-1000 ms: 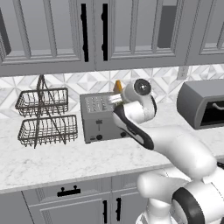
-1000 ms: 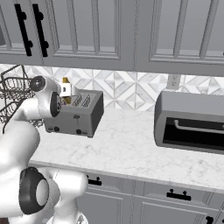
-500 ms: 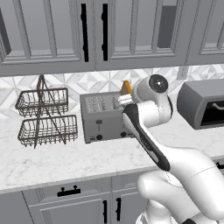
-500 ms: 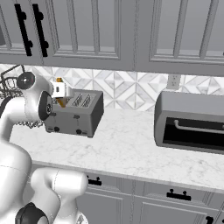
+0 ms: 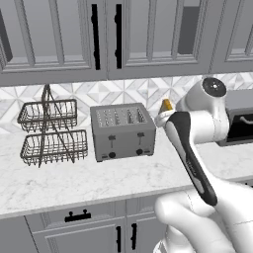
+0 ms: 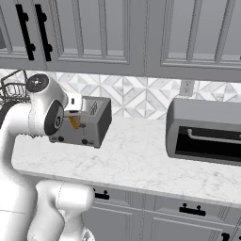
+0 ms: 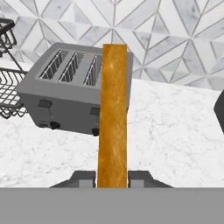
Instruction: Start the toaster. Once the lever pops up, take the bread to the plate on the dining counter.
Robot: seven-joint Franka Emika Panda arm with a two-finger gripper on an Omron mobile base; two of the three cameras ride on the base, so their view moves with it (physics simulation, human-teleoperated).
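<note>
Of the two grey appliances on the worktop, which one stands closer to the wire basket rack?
The boxy four-slot toaster, right beside the wire basket rack. The larger rounded dark appliance sits far along the worktop.

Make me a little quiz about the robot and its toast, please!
1. True or false: the bread sits down inside a slot of the toaster.
2. What grips the bread? A) the hand B) the wire basket rack C) nothing
3. Fill in: seen from the hand view, the slice shows its thin orange ____.

Key: 1 false, the hand holds the slice up in the air beside the toaster. 2 A. 3 edge.
</note>
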